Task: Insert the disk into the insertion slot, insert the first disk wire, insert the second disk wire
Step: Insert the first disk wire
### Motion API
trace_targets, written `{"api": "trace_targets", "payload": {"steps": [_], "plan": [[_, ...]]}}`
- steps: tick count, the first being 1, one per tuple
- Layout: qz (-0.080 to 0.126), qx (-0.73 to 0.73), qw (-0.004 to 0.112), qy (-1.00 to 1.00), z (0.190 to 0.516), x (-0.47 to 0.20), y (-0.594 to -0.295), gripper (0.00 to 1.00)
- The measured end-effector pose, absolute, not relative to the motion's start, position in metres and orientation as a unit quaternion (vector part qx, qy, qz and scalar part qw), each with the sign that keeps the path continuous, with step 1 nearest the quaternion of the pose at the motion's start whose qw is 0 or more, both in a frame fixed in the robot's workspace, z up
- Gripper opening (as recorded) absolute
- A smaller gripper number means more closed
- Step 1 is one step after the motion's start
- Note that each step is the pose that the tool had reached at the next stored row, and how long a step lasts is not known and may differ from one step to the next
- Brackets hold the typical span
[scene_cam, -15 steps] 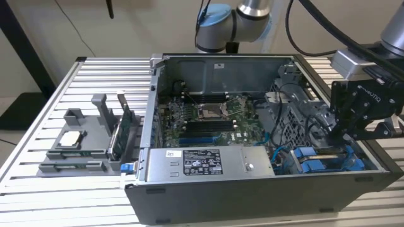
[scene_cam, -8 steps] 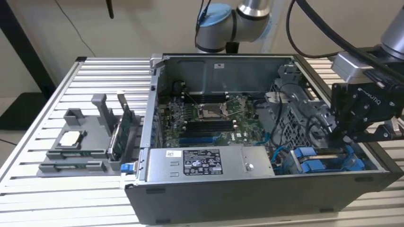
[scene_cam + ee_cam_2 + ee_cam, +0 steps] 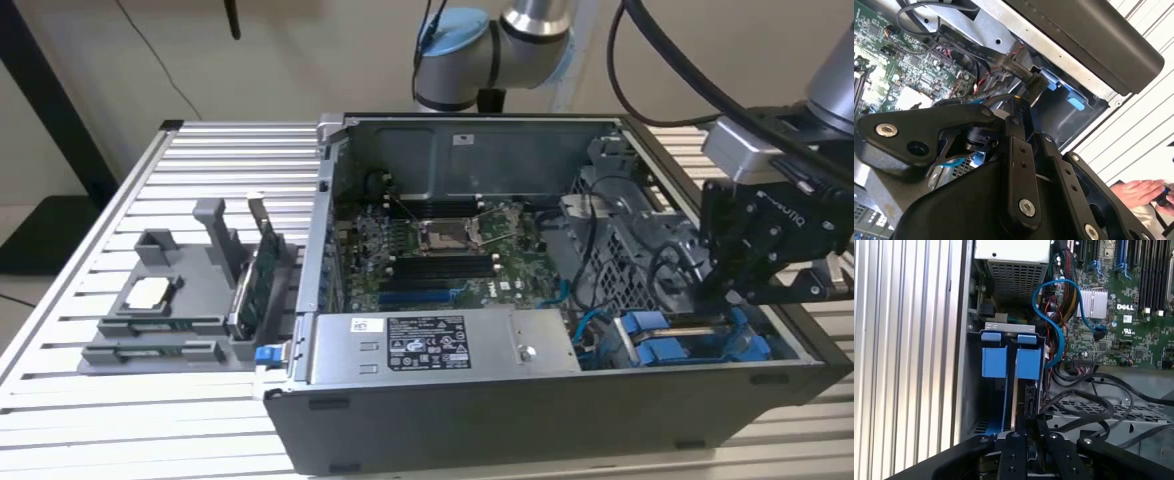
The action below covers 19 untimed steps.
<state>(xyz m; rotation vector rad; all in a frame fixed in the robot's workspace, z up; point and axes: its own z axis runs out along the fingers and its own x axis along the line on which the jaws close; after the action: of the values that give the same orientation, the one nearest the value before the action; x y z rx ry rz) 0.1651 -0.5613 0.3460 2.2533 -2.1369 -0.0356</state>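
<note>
Slatted aluminium bench (image 3: 200, 150) carries an open computer case (image 3: 534, 430). At the case's corner the disk (image 3: 1013, 407) stands on edge inside the insertion slot (image 3: 974, 390), showing a thin silver rim in its bright blue carrier. The tool (image 3: 1027, 426) is clamped on a black connector (image 3: 1036, 84) just beside that rim. A dark gap separates the disk from the case wall on one side; loose black cables (image 3: 1089, 405) crowd the other.

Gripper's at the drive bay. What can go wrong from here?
Loose black cables lie right beside the dark grey metal drive bay with blue rails; the gripper may snag them. The looped blue cable curves at the bay's edge and might get pinched. A person's hand sits near the black case; a swing could hit it.
</note>
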Motion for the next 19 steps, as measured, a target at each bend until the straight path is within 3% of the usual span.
{"api": "trace_targets", "payload": {"steps": [19], "plan": [[-0.020, 0.725, 0.009, -0.688, 0.3409, 0.1691, -0.5619, 0.19]]}}
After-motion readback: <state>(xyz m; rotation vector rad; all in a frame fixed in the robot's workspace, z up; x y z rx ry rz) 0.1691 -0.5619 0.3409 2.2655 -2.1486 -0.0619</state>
